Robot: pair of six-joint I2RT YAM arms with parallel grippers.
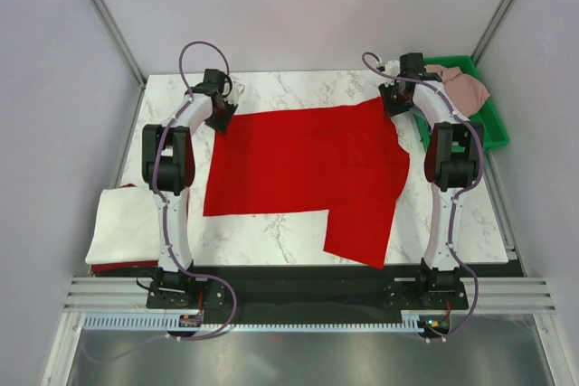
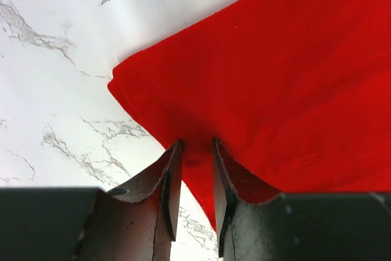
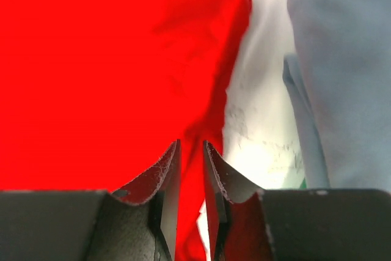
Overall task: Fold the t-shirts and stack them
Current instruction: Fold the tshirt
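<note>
A large red t-shirt lies spread across the marble table, with one flap reaching toward the near edge at the right. My left gripper is at the shirt's far left corner. In the left wrist view the red cloth runs between the fingers, and my left gripper is part open over it. My right gripper is at the far right corner. The right wrist view shows red cloth hanging between the jaws of my right gripper, which is part open.
A folded white t-shirt lies at the table's front left corner. A green tray at the back right holds a pale pink t-shirt. Grey-blue cloth fills the right of the right wrist view.
</note>
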